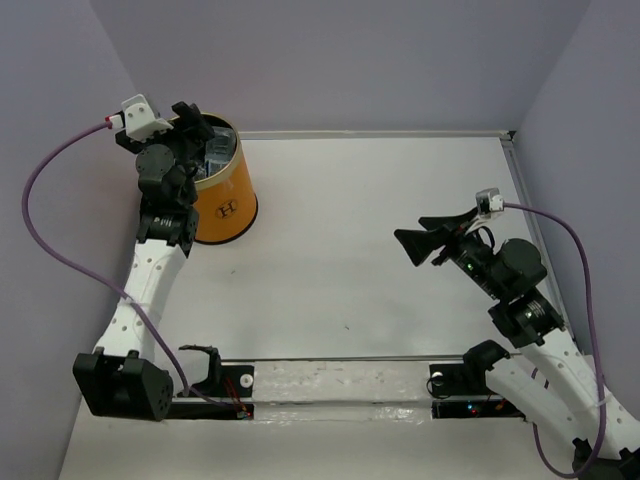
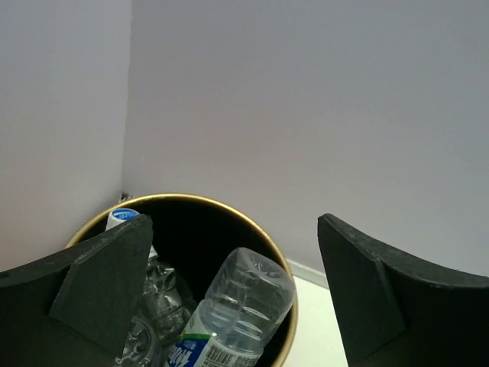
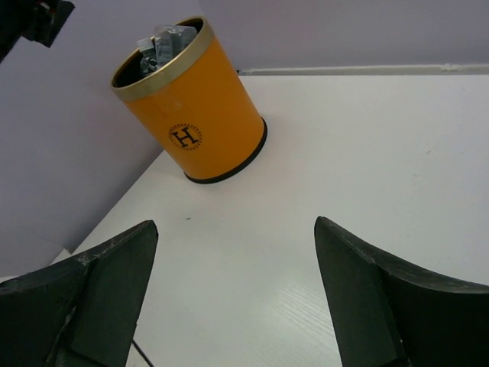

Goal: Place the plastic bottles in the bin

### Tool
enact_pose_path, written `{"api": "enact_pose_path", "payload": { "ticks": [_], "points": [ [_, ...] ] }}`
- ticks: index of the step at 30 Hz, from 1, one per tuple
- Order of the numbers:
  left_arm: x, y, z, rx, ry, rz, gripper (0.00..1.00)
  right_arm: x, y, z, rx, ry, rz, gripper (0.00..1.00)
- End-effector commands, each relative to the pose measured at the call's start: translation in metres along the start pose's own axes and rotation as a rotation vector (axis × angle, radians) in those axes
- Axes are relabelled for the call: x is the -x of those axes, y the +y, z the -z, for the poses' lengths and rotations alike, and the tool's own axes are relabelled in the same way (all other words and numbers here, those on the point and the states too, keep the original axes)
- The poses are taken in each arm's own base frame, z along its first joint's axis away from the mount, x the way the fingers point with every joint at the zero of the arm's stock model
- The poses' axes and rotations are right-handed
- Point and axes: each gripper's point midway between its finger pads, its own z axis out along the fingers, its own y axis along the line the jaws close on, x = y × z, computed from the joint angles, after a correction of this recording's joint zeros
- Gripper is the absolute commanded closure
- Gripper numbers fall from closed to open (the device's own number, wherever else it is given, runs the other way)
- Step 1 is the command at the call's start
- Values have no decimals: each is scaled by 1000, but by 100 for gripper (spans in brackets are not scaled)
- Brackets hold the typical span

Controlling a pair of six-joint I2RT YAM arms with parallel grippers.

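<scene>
The orange-yellow bin [image 1: 225, 205] stands at the far left of the table, its "H" logo facing front; it also shows in the right wrist view [image 3: 191, 107] and the left wrist view [image 2: 286, 264]. Several clear plastic bottles lie inside it. A bottle with a blue-green label [image 2: 233, 313] sits base up on top, and a blue-capped bottle [image 2: 121, 217] is at the left rim. My left gripper [image 1: 195, 125] hovers over the bin's mouth, open and empty [image 2: 229, 290]. My right gripper [image 1: 418, 245] is open and empty above the table at mid right [image 3: 237, 298].
Purple walls close the table at the back, left and right. A pale rail [image 1: 330, 380] with the two arm bases runs along the near edge. A purple cable [image 1: 50, 230] loops off the left arm.
</scene>
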Motion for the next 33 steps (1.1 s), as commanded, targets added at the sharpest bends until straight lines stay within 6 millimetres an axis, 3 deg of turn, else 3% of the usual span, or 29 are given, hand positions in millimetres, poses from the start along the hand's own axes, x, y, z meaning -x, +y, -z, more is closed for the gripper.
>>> {"api": "enact_pose_path", "payload": {
  "ticks": [1, 2, 6, 11, 13, 17, 20, 25, 29, 33],
  "points": [
    [57, -25, 20, -106, -77, 87, 1, 35, 19, -1, 56, -88, 24, 2],
    [66, -26, 26, -110, -85, 97, 1, 39, 18, -1, 43, -98, 20, 0],
    [72, -19, 42, -91, -64, 118, 1, 49, 14, -3, 11, -123, 36, 0],
    [107, -15, 76, -121, -142, 178, 1, 66, 17, -1, 0, -165, 50, 0],
    [119, -24, 92, -200, -153, 199, 1, 75, 23, 4, 12, -189, 51, 0],
    [125, -58, 126, -427, -106, 284, 1, 94, 27, 12, 2, -256, 47, 0],
    [123, -81, 158, -612, -52, 301, 1, 120, 41, 33, 24, -339, 45, 0],
    [119, -80, 190, -691, -33, 270, 1, 149, 49, 62, 8, -455, 57, 0],
    [121, -77, 210, -728, -56, 254, 1, 147, 29, 61, -85, -482, 41, 0],
    [135, -75, 211, -722, -105, 259, 1, 158, 32, 53, -75, -500, 51, 0]
  ]
}}
